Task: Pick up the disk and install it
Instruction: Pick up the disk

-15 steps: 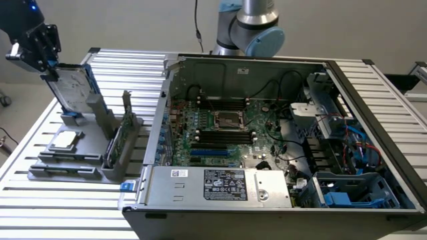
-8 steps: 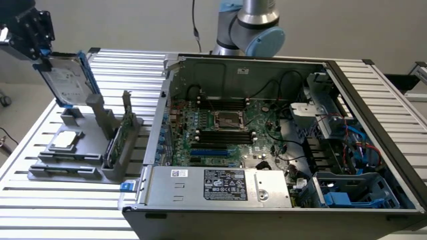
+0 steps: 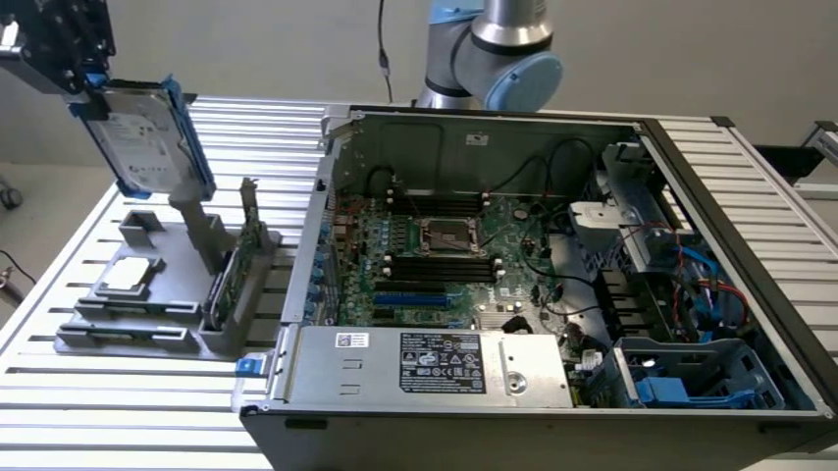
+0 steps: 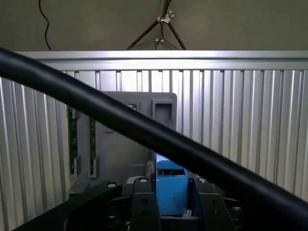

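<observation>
Disk (image 3: 131,137) upright in grip of part-closed fingers (image 4: 144,207), blue rail (image 4: 171,190) between them, above grey holder (image 3: 141,228).

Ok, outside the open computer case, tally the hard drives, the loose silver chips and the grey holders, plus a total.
Silver-grey metal hard drive with blue plastic side rails, held aloft in the hand: 1
Grey plastic holder: 1
Small square silver chip, lying on that holder: 1
Total: 3

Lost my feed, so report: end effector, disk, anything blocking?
End effector shut on disk. Disk held up above the grey holder, tilted, outside the case. Nothing seen between disk and case.
</observation>
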